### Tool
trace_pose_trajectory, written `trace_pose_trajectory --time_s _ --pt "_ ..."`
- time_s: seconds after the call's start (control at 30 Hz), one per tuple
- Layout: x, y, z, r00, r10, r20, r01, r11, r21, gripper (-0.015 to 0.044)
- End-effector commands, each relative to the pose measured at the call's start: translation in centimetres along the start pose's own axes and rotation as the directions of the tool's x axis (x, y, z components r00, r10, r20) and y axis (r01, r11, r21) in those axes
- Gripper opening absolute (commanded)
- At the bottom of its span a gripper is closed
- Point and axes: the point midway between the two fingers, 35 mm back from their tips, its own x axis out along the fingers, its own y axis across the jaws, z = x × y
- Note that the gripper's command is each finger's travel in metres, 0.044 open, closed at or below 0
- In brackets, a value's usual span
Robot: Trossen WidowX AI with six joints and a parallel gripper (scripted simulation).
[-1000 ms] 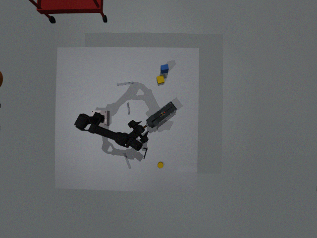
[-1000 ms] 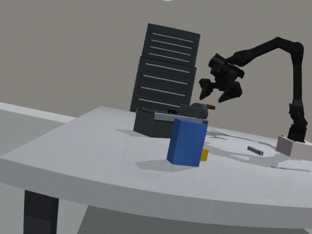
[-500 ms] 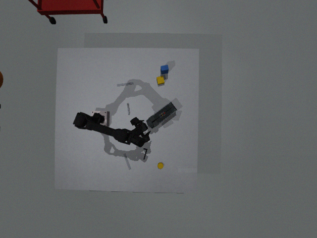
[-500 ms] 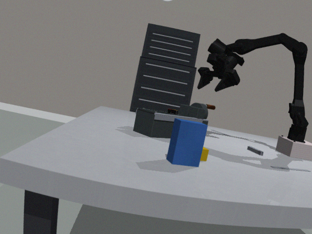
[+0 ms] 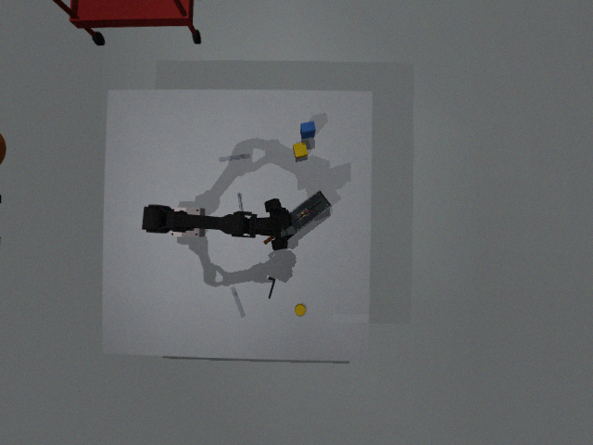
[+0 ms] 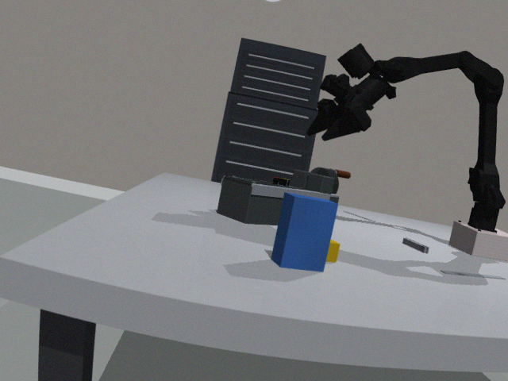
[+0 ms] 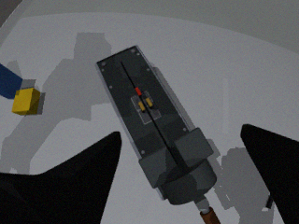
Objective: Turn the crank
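The dark grey machine (image 5: pixel 321 197) (image 6: pixel 233 201) (image 7: pixel 114 77) stands on the table with a long slot along its top. In the wrist view the red pointer (image 7: pixel 138 91) sits in the slot just beyond the two brass marks, on the side away from the crank, not level with them. The near brass marks (image 7: pixel 142 106) flank the slot. The brown crank handle (image 5: pixel 269 239) (image 6: pixel 343 174) (image 7: pixel 210 217) sticks out at the crank end, free of the fingers. My gripper (image 6: pixel 316 136) (image 7: pixel 182 133) is wide open and empty, above the machine. The arm hides its fingertips in the top view.
A blue block (image 5: pixel 308 130) (image 6: pixel 307 233) (image 7: pixel 8 82) and a yellow cube (image 5: pixel 300 150) (image 6: pixel 332 252) (image 7: pixel 25 102) stand beside the machine. A yellow disc (image 5: pixel 300 310), a black angled rod (image 5: pixel 271 288) and several thin flat bars lie on the table (image 5: pixel 144 311).
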Motion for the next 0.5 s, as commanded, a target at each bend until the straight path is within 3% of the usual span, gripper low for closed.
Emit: trace_pose_trajectory --time_s 0.0,0.3,0.47 --pt "0.4 1.2 1.7 0.997 -0.065 0.042 0.062 0.995 0.073 0.0440" --pt "4.6 1.7 -1.8 0.997 -0.065 0.041 0.062 0.995 0.073 0.0440" --pt "4.9 1.7 -2.1 0.997 -0.065 0.041 0.062 0.995 0.073 0.0440"
